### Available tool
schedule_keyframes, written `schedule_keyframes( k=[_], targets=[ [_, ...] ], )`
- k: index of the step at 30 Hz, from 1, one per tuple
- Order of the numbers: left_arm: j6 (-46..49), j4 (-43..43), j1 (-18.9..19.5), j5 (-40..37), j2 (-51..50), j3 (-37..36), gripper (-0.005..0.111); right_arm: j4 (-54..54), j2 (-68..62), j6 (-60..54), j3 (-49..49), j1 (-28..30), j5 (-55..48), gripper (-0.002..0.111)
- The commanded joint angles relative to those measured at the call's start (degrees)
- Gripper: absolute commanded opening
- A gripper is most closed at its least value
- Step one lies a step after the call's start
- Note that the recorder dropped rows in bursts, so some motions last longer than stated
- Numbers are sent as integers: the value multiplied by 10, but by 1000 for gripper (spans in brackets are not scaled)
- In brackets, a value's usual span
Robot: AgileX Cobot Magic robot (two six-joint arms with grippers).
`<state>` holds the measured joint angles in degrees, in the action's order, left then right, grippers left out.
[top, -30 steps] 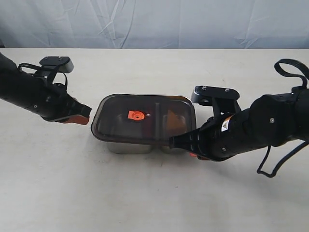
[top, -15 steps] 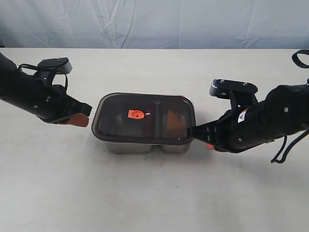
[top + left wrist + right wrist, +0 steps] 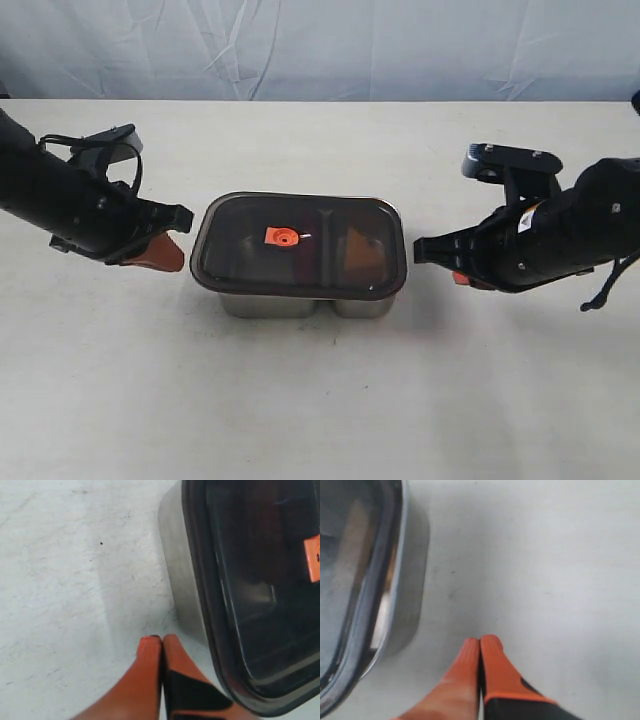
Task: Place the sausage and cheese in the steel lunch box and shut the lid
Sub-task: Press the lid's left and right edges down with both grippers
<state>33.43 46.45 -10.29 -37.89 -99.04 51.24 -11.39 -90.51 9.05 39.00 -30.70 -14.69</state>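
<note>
The steel lunch box [image 3: 268,303] stands mid-table with the dark lid [image 3: 240,262] lying flat on it, its orange valve [image 3: 281,237] facing up. Through the lid, the cheese [image 3: 360,250] shows as an orange-tan shape in the right compartment. The sausage cannot be made out under the dark lid. My left gripper [image 3: 180,250] is shut and empty, just off the box's left end; the left wrist view shows its tips [image 3: 161,639] beside the steel wall [image 3: 182,580]. My right gripper [image 3: 420,250] is shut and empty, a short gap from the right end [image 3: 410,580].
The pale tabletop [image 3: 320,400] stretches all round the box. A wrinkled light backdrop [image 3: 320,50] closes off the far edge. Both dark arms lie low over the table on either side of the box.
My right gripper has drawn back to the right, away from the lid's right corner. My left gripper has shifted slightly. The lid stays flat on the box.
</note>
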Motion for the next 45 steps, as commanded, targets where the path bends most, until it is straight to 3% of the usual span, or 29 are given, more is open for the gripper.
schedule_keyframes(
  k=[1,5,17,21,28,45],
  targets=[
    [-38,-44,-2,-27,4,1,0,27,1,2,20,39,-39,-1],
    [-64,-88,-2,-66,7,10,0,45,1,2,25,44,-50,-1],
    [-64,-82,-2,-103,15,30,0,44,1,2,25,44,-51,-1],
    [-64,-82,-22,-113,15,30,0,44,1,2,25,44,-50,-1],
    [-69,-94,-70,-97,15,30,0,44,1,2,25,44,-50,-1],
    [-96,-106,-71,-73,14,30,0,42,1,2,25,44,-47,-1]
  ],
)
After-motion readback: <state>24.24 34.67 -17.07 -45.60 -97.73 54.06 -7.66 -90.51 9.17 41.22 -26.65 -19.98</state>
